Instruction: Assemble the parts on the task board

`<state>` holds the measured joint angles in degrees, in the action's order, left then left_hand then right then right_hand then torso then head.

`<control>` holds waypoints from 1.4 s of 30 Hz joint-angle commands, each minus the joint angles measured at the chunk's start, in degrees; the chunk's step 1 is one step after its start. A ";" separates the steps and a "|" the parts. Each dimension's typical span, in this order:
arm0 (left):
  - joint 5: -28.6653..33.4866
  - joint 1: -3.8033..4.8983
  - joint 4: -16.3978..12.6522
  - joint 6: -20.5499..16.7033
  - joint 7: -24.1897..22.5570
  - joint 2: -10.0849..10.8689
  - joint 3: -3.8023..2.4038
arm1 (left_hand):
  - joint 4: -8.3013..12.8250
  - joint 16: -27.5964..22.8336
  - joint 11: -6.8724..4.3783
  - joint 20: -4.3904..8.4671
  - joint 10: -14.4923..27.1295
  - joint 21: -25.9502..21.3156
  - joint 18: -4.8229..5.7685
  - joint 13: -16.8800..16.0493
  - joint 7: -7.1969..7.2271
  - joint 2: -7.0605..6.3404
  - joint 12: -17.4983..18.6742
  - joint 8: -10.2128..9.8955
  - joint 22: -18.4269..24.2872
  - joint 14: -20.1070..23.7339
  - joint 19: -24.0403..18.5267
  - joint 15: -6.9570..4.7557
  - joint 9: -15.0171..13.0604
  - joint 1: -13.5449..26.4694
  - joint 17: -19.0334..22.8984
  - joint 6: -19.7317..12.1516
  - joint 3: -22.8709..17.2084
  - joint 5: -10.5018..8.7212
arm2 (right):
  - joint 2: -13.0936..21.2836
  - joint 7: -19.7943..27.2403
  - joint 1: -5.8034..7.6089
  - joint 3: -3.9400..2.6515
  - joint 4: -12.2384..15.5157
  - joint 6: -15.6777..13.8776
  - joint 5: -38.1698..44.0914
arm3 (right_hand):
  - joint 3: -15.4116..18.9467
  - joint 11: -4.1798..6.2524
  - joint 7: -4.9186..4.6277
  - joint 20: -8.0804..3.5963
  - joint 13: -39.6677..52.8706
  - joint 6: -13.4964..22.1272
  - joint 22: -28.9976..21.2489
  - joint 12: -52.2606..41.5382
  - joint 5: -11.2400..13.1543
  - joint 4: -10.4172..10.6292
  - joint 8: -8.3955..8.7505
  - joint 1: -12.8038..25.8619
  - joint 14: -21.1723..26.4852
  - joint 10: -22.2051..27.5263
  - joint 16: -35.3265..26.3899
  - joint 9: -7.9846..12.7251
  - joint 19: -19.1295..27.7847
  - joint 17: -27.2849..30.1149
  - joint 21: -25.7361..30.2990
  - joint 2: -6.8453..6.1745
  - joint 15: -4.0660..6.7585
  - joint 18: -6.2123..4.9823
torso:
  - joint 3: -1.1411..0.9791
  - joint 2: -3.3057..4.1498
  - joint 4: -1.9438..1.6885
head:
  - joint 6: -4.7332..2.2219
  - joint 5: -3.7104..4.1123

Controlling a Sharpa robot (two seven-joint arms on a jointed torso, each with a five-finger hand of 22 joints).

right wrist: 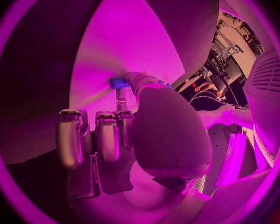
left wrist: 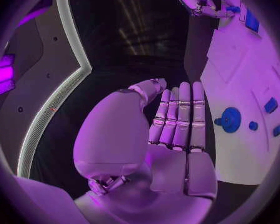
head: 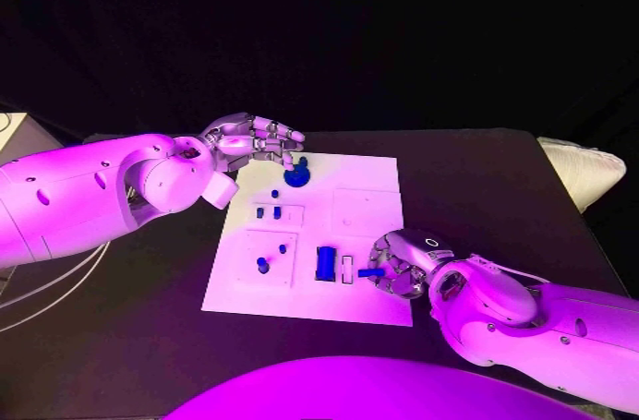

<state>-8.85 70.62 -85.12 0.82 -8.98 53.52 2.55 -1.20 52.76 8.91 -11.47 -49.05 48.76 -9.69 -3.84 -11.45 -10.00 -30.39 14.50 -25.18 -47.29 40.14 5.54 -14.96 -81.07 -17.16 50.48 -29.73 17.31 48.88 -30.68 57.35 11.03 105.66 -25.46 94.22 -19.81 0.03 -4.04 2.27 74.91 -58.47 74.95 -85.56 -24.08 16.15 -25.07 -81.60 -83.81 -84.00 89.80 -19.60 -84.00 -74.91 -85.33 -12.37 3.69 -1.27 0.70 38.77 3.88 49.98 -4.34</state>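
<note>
Assembly is looking partly done on the task board, the white plate lying at the centre of the black counter. Toward the board's 11 o'clock corner a round blue part is sitting flat, with a small blue peg just beside it at about 7 o'clock. Below them, a pair of small blue pieces is standing in a raised block, and another blue piece is resting in the block at the board's 7 o'clock. A thick blue bar is lying near 6 o'clock, next to a pale slot.

The right robot hand is hovering at the board's 5 o'clock edge, pinching a small blue part between thumb and finger, apparently heading for that slot. The left robot hand is waiting just off the board's 11 o'clock corner, fingers straight and together, holding nothing.

By this evidence, several pieces are already seated, while the pinched part is not yet placed. Whether the round part and loose peg are in their final spots cannot be told.
</note>
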 commanded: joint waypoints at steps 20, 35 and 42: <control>0.11 0.04 -0.19 0.72 -0.29 -0.14 -0.03 | -0.06 0.24 0.08 0.00 0.28 -0.26 -0.67 -0.06 -0.33 0.55 0.20 -0.38 -0.01 0.43 0.37 0.17 -0.04 -0.02 0.12 0.01 -0.43 0.37 | 0.46 3.07 2.13 -0.18 1.73 -7.43 -16.72 | -4.03 1.02 0.92 -0.50 14.70 -1.80 14.36 -3.72 2.26 -0.23 -1.39 4.73 -6.19 -5.65 0.20 -0.96 -5.27 -15.09 -1.97 -0.32 0.79 0.74 | 0.03 -0.05 0.01 | -0.23 0.24; 0.11 0.04 -0.15 0.79 -0.20 -0.33 -0.03 | -0.06 0.24 0.08 0.00 0.28 -0.26 -0.67 -0.06 -0.33 0.55 0.20 -0.38 -0.01 0.43 0.37 0.17 -0.04 -0.02 0.12 0.01 -0.43 0.37 | -3.13 0.73 2.14 -0.08 -0.76 -5.85 -25.49 | -3.10 0.90 0.80 -0.49 14.92 -1.96 14.36 -4.11 3.42 0.30 -1.56 9.42 -6.19 -5.84 0.20 -1.08 -5.26 -15.09 -2.02 -1.06 0.71 0.75 | -0.04 0.03 0.00 | -0.13 0.51; 0.11 0.04 -0.12 0.83 -0.14 -0.40 -0.03 | -0.06 0.24 0.08 0.00 0.28 -0.26 -0.67 -0.06 -0.33 0.55 0.20 -0.38 -0.01 0.43 0.37 0.17 -0.04 -0.02 0.12 0.01 -0.43 0.37 | -4.64 -0.59 1.97 -0.04 -1.36 -5.77 -26.14 | -2.07 0.84 0.75 -0.43 15.09 -2.10 14.42 -4.44 4.16 0.44 -1.59 12.10 -6.19 -6.00 0.20 -1.05 -5.33 -15.09 -2.27 -0.54 0.65 0.79 | 0.00 0.01 0.01 | 0.02 0.64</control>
<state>-8.85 70.63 -85.13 0.82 -8.89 53.26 2.55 -1.19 52.76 8.91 -11.47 -49.05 48.75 -9.69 -3.83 -11.45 -10.00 -30.39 14.50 -25.18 -47.08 40.13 5.75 -14.96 -81.07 -17.11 50.48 -29.73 17.31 44.37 -30.20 59.37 10.99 104.34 -32.12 69.62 -22.36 0.65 -2.97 2.28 74.93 -60.52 74.92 -89.81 -20.09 16.60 -26.64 -69.96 -83.82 -83.81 89.77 -20.70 -84.00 -74.91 -87.47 -12.96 4.12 -1.27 0.66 38.78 3.88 49.96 -3.72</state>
